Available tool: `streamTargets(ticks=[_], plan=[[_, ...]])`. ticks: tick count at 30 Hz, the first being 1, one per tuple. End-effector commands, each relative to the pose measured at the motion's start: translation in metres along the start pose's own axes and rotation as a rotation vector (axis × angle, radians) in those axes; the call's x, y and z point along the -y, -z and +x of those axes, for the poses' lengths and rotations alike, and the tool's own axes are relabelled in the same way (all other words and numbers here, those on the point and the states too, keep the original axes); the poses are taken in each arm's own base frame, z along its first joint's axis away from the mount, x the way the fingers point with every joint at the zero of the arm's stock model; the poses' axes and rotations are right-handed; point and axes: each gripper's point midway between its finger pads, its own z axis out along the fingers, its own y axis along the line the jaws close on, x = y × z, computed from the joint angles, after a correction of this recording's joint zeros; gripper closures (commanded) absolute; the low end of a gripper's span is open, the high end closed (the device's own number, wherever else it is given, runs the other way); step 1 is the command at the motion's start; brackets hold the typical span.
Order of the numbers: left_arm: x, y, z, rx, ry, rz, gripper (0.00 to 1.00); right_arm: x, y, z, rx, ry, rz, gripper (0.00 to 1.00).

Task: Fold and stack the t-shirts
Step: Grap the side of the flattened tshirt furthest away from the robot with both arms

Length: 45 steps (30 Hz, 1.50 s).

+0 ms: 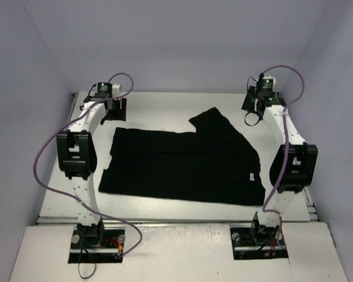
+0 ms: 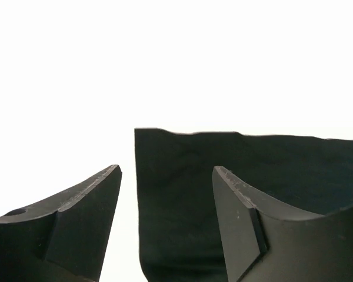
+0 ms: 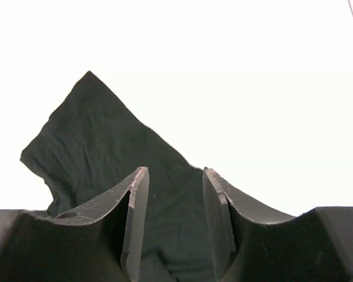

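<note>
The black t-shirt [image 1: 182,164] lies flat across the middle of the white table [image 1: 165,106], partly folded, with one sleeve [image 1: 215,120] sticking out toward the back. A small pale tag [image 1: 252,176] shows near its right edge. No blue print shows. My left gripper [image 1: 110,108] is at the back left, open and empty, just off the shirt's left edge [image 2: 165,194]. In the left wrist view its jaws [image 2: 166,170] frame that edge. My right gripper [image 1: 256,108] is at the back right, open and empty [image 3: 175,170], to the right of the shirt's sleeve [image 3: 94,135].
Grey walls close in the table at the back and both sides. The arm bases [image 1: 97,235] [image 1: 262,232] stand at the near edge, with purple cables [image 1: 44,158] looping off the left arm. A metal rail [image 1: 309,202] runs along the table's right edge.
</note>
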Motion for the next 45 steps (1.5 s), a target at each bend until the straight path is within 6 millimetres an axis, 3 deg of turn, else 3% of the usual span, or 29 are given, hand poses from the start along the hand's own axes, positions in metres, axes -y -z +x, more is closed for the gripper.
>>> streamTargets(ticks=[1, 9, 23, 28, 33, 35, 45], plan=[[-0.013, -0.011, 0.003, -0.044, -0.093, 0.014, 0.41, -0.018, -0.022, 0.009, -0.063, 0.088, -0.097, 0.61], [-0.024, -0.032, 0.007, -0.076, -0.148, 0.000, 0.42, -0.036, -0.040, 0.002, -0.057, 0.162, -0.167, 0.61], [-0.026, -0.064, 0.033, -0.151, -0.150, 0.017, 0.45, -0.070, -0.062, 0.031, -0.107, 0.234, -0.226, 0.61], [-0.030, -0.070, 0.048, -0.187, -0.138, -0.001, 0.57, -0.082, -0.066, 0.037, -0.115, 0.253, -0.245, 0.60], [-0.030, -0.070, 0.052, -0.197, -0.124, -0.008, 0.92, -0.094, -0.072, 0.038, -0.111, 0.282, -0.266, 0.60], [-0.030, -0.069, 0.052, -0.194, -0.120, -0.006, 0.99, -0.100, -0.077, 0.039, -0.111, 0.297, -0.276, 0.60], [-0.023, -0.054, 0.044, -0.154, -0.097, 0.011, 1.00, -0.120, -0.107, 0.022, -0.051, 0.391, -0.282, 0.56]])
